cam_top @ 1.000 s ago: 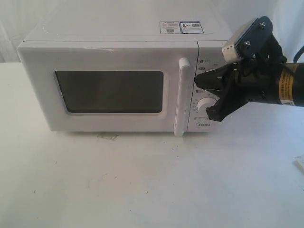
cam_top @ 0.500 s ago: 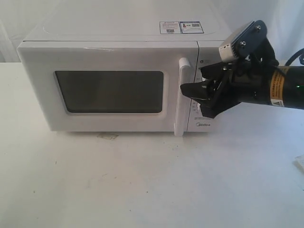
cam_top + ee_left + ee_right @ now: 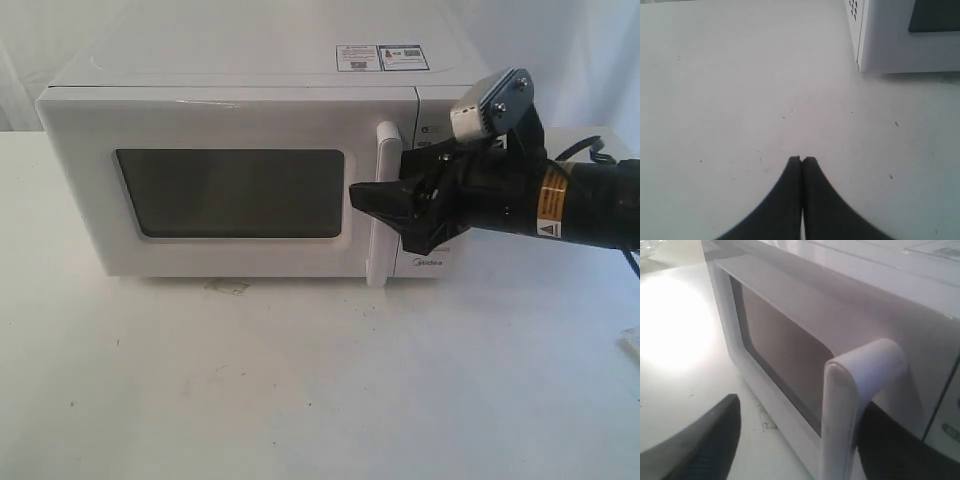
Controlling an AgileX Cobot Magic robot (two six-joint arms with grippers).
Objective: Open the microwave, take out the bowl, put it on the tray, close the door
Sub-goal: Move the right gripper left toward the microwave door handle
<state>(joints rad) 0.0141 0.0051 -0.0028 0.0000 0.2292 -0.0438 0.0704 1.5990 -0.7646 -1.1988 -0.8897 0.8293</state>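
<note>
The white microwave point(image 3: 240, 110) stands at the back of the table with its door point(image 3: 90, 190) closed; the window is dark. The bowl is hidden and the tray is out of view. My right gripper point(image 3: 390, 215) is open and straddles the vertical bar handle point(image 3: 385, 150). In the right wrist view the handle point(image 3: 850, 405) stands between the two black fingers point(image 3: 715, 440), nearer the far one, with a wide gap on the other side. My left gripper point(image 3: 802, 159) is shut on nothing, over bare table near the microwave's corner point(image 3: 890, 50).
The dial panel point(image 3: 432, 262) sits right of the door, mostly behind my right arm. A scrap of tape point(image 3: 227, 287) lies under the oven's front edge. A pale object point(image 3: 632, 345) shows at the table's right edge.
My right gripper has moved left from the dial panel to the handle. Its jaws opened on the way and now stand on either side of the bar.
</note>
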